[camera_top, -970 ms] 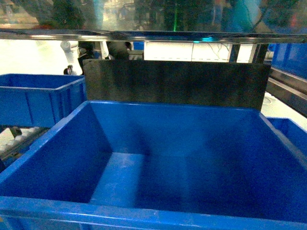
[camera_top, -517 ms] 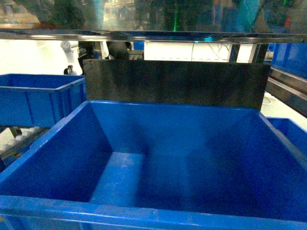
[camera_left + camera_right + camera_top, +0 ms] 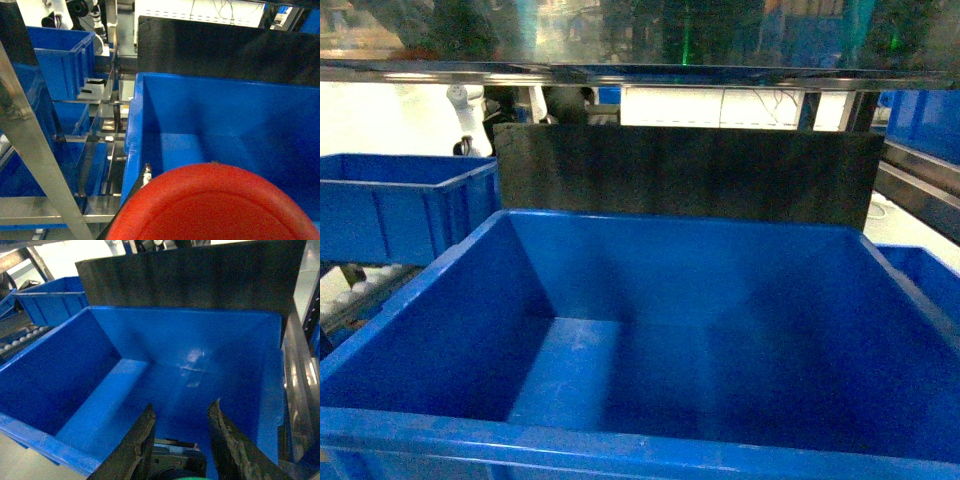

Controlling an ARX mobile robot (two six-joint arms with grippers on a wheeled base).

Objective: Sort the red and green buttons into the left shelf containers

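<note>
Where the head view is filled by the large blue bin [image 3: 650, 330], no button is seen on its floor. Behind it a dark panel [image 3: 685, 175] is noted, with a second blue bin [image 3: 400, 205] to the left. At the left wrist, a wide red cap [image 3: 215, 205] is seen close under the camera, above the bin's near-left corner; its grip cannot be told. The right gripper [image 3: 182, 440] is held over the bin, fingers parted around a dark body with a green sliver at the frame's bottom edge.
</note>
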